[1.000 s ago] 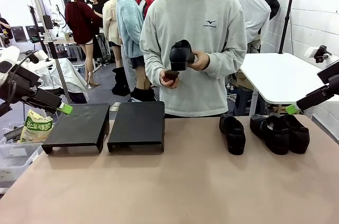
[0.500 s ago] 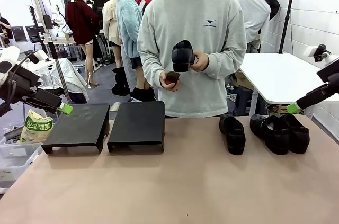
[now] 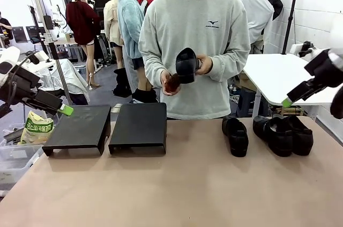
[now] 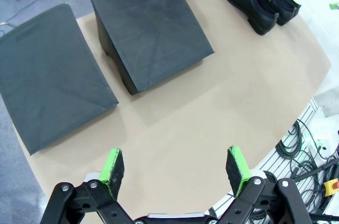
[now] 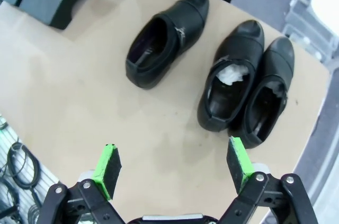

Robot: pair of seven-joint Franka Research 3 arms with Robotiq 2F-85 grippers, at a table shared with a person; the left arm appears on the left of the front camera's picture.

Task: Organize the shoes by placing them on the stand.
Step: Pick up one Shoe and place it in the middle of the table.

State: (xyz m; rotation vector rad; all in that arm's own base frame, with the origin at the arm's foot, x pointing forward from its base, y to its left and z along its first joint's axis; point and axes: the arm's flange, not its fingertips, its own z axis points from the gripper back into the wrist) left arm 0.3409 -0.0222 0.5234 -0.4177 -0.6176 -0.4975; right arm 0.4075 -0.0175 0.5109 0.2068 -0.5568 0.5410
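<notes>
Shifted since the prior frame: right gripper [image 5: 172, 167], jaws wide, over the right end of the table [image 5: 63, 102]. Single shoe [image 5: 164, 38] laid apart; pair [image 5: 233, 86] beside it, touching, white paper [image 5: 231, 74] lodged inside one. Fourth shoe [image 3: 186, 66] held in the person's hand [image 3: 204, 65]. Two stands [image 3: 140, 125] set at left. Left gripper [image 4: 175, 168] spread wide above the tabletop.

Two stands [image 3: 138, 122] left, three shoes [image 3: 236, 136] right.

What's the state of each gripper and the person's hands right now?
Left gripper: open, empty.
Right gripper: open, empty.
Person's hands: one holding a black shoe, the other a brown brush.
</notes>
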